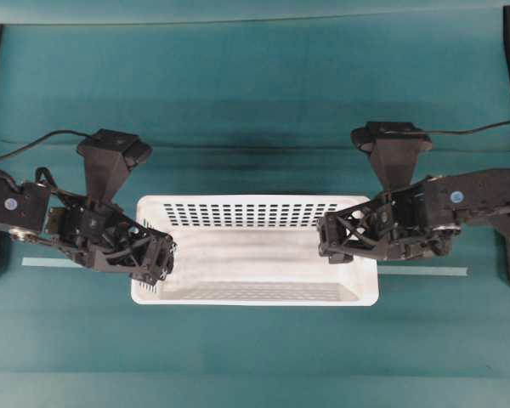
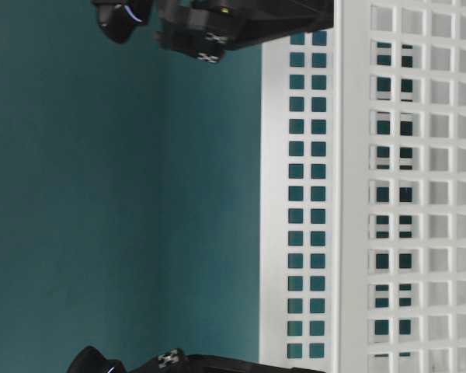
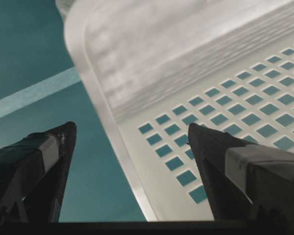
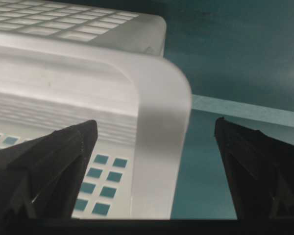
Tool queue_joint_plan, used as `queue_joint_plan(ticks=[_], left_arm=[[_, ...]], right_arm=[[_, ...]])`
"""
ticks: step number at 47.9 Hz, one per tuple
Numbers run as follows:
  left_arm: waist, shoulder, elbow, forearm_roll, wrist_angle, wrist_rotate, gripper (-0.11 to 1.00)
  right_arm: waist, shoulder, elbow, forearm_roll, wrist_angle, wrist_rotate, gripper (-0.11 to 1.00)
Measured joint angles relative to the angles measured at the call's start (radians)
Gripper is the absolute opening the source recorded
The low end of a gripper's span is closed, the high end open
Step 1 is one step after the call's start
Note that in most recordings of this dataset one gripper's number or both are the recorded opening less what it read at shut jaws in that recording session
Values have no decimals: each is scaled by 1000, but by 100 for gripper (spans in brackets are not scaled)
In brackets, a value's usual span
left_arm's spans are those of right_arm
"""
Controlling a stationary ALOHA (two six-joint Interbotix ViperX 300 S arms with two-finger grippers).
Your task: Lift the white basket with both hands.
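The white basket (image 1: pixel 255 251) rests on the teal table (image 1: pixel 255 102), spanning the gap between both pincers. The left gripper (image 3: pixel 130 147) is spread wide, one finger outside and one inside the near end wall, the rim running between them; it holds nothing. The right gripper (image 4: pixel 154 147) is likewise wide open astride the opposite end rim, untouched.

Risk, as judged: if one pincer closes or rises ahead of the other, the basket could tilt or slide. The rim is smooth, rounded plastic, so a shallow bite may slip. The thin, grid-perforated walls may flex under the clamp. A pale tape strip (image 1: pixel 425 271) lies on the table beyond each pincer.
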State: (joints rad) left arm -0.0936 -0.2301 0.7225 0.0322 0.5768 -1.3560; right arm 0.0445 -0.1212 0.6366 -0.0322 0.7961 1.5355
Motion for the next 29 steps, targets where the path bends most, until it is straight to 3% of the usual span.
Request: queue_joint_plan(ticks=[13, 21, 29], left_arm=[[2, -95, 0, 0, 11, 0, 92], [2, -193, 8, -2, 60, -2, 92], [2, -307, 28, 0, 81, 3, 92]], right_arm=[[-12, -92, -23, -5, 71, -3, 99], [-26, -183, -41, -37, 133, -8, 99], [-21, -259, -44, -64, 121, -35, 99]])
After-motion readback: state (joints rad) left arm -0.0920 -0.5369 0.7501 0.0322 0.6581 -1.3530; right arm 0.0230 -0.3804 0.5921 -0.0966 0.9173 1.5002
